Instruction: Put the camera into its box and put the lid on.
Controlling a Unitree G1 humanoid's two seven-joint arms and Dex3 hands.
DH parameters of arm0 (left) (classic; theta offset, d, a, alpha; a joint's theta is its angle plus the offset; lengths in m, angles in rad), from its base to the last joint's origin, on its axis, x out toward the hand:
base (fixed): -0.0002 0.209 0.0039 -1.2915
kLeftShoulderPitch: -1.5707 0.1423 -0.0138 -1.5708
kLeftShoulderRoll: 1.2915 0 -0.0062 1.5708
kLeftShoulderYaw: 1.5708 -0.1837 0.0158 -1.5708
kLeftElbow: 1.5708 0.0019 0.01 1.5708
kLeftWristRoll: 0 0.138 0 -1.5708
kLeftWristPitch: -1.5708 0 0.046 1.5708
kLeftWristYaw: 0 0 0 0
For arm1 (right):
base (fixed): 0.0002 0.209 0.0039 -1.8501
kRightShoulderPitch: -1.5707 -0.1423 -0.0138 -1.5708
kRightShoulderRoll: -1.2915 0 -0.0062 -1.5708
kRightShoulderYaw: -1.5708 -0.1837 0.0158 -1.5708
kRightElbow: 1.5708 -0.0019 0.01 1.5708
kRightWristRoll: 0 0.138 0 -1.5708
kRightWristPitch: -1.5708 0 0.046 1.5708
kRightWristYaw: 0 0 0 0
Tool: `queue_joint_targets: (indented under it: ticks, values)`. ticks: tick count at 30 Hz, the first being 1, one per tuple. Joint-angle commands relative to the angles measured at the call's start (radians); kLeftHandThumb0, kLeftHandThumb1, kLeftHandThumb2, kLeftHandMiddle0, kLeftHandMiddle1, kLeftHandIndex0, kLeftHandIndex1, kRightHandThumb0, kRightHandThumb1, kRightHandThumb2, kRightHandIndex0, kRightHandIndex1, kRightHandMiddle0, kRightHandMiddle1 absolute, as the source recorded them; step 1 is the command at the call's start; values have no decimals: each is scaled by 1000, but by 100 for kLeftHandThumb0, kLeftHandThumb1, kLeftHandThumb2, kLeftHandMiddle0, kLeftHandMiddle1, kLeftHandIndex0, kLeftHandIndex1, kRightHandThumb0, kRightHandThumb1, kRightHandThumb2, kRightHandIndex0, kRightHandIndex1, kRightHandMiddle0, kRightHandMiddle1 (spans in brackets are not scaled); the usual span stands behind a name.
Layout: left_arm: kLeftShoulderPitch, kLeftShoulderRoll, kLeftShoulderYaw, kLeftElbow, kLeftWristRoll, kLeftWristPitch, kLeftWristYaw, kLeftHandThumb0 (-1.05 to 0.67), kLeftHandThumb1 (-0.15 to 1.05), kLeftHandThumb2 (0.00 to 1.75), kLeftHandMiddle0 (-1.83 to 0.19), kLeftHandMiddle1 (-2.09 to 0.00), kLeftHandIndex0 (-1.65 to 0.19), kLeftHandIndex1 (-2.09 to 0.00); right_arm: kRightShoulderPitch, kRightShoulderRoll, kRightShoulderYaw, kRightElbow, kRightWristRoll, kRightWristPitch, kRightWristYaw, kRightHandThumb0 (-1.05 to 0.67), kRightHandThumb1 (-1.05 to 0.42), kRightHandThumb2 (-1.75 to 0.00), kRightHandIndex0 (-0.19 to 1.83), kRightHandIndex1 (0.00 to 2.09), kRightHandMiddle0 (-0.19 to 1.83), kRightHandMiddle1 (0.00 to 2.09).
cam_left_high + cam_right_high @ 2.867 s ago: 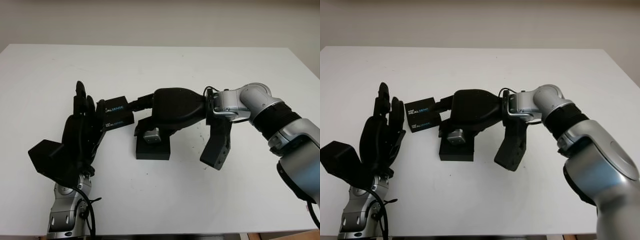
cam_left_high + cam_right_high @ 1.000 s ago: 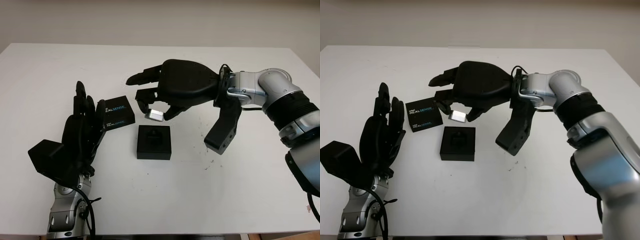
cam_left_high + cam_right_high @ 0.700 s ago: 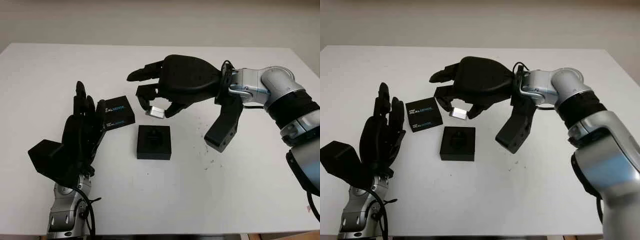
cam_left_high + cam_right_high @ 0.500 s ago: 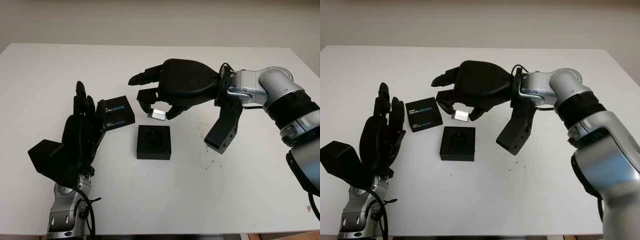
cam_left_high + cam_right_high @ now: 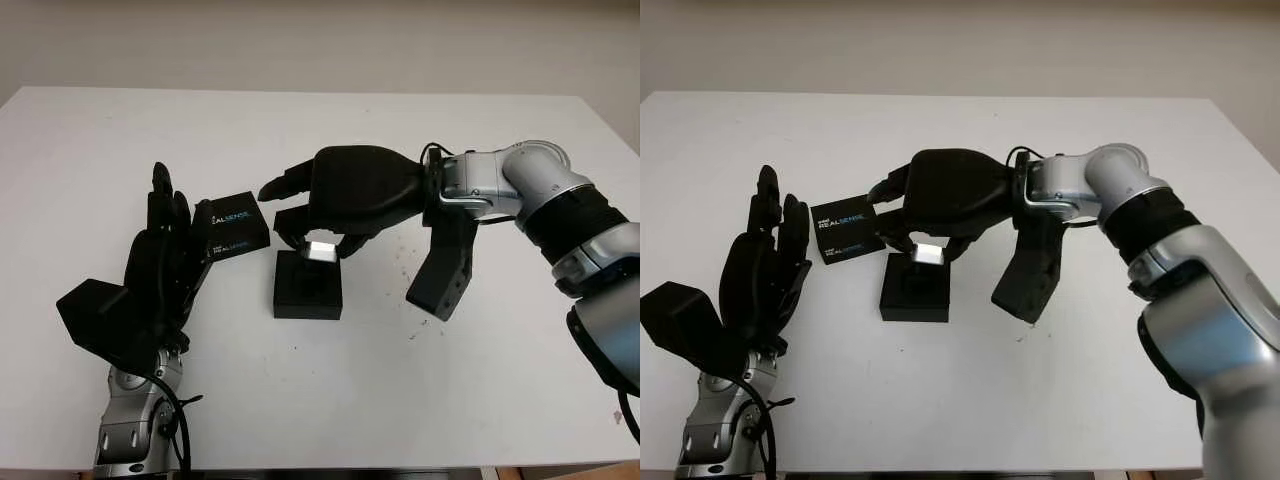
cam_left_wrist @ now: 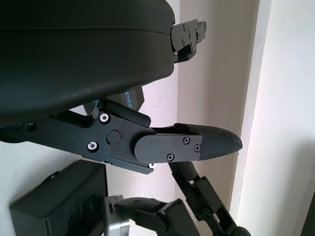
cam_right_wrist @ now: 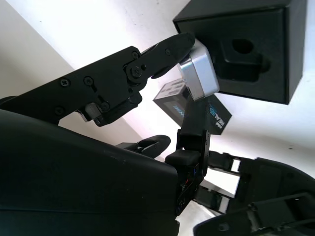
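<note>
Fingers (image 7: 170,46) around camera (image 5: 321,248), above box (image 5: 307,286), lid (image 5: 236,224) alongside.

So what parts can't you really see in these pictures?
- Far edge of the open box: covered by the right robot hand in the eye views.
- Small part of the silver camera: hidden by that hand's fingers.
- Part of the lid: behind the open left robot hand, left eye view.

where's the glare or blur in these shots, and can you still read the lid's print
Left eye view: the silver camera in the right hand glints bright; the lid print reads partly. Right eye view: "REALSENSE" is legible. Right wrist view: the camera face is sharp, the box recess shadowed. Left hand open beside the lid.
</note>
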Motion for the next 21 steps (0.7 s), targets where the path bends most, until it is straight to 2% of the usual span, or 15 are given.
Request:
queue_joint_targets:
  ticks: [1,10,21]
  values:
    - [-7,-7,-4,-9,-2,-6,1,-71,105,39,19,0,19,0,2,2,-2,-17,11,-6,9,-46,-88,-6,43,4,53,124]
    - [-9,-9,-5,-6,4,-3,6,-73,105,39,19,0,19,0,-3,13,-25,-9,80,-21,64,-43,-89,-6,40,3,48,116]
    - [-6,-9,-7,-3,3,-12,1,-72,105,40,19,0,19,0,3,19,-44,-29,113,-18,105,-47,-89,-5,40,5,50,115]
